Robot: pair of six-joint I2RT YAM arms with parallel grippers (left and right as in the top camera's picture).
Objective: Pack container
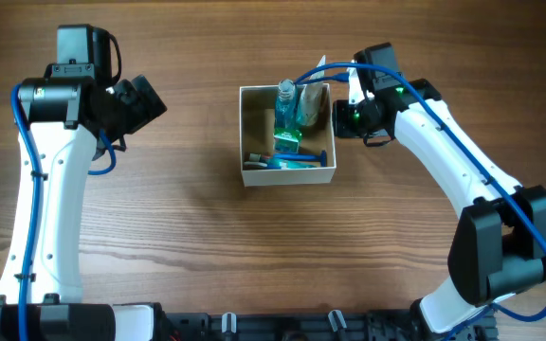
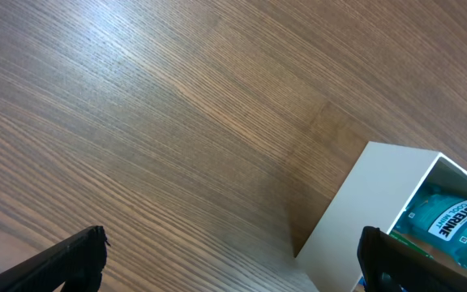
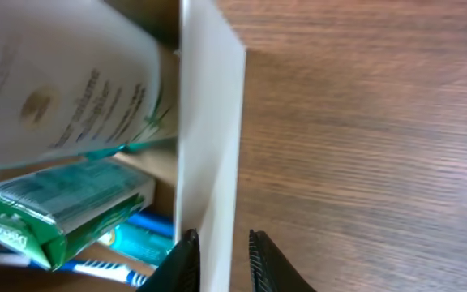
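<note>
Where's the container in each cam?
Overhead: container at centre of frame.
Left wrist: container in lower right corner.
Right wrist: container wall down the middle, contents left.
Landmark: blue mouthwash bottle, overhead and left wrist; green carton, overhead and right wrist.

Container (image 1: 287, 176) – a small square cardboard box with cream-white outer walls and a tan interior, open-topped, standing upright and flat on the wooden tabletop near the table's centre. Its left half shows bare tan floor; the right half and near edge are filled – a blue mouthwash bottle (image 1: 284, 112) and a green-and-white carton (image 1: 288, 142) among the contents. The walls appear plain and unmarked.
</note>
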